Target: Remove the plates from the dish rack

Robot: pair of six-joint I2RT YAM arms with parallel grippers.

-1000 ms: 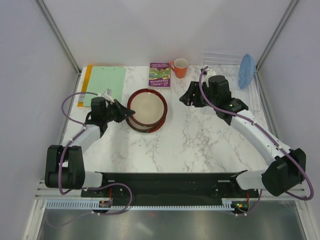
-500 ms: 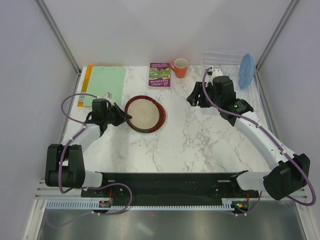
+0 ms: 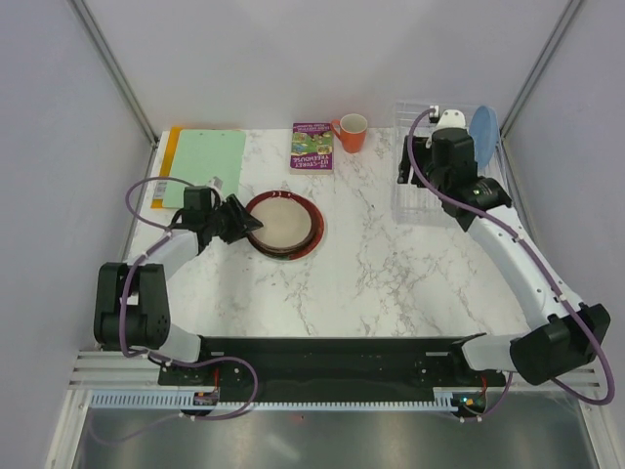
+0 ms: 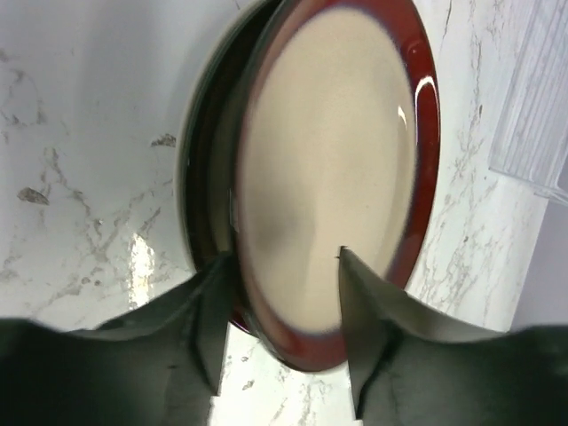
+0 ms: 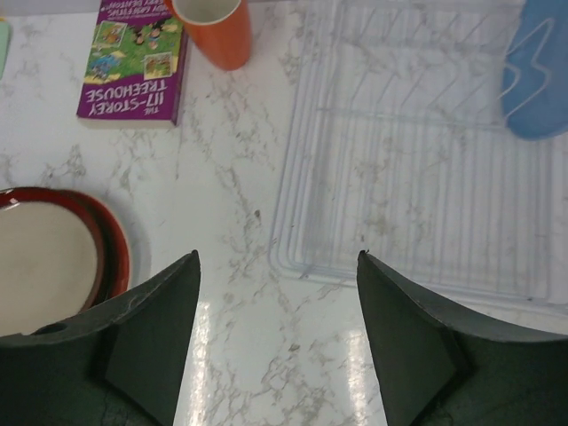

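Stacking explains the top view: the dark-red-rimmed round plate with cream centre (image 3: pixel 285 223) lies tilted mid-table on a second plate (image 4: pixel 209 177), left gripper (image 3: pixel 242 221) at its left rim. The plain light blue round plate (image 3: pixel 482 132) stands upright in the clear wire dish rack (image 3: pixel 422 110), right gripper (image 3: pixel 406 174) above the rack's near-left part. Left wrist: jaws apart, astride that rim. Right wrist: jaws apart, empty; we judge bare slots leave room toward the blue plate.

Glossy glazed plate (image 4: pixel 328 177) — polished marble-look table (image 3: pixel 391 264), clear plastic rack (image 5: pixel 417 160).
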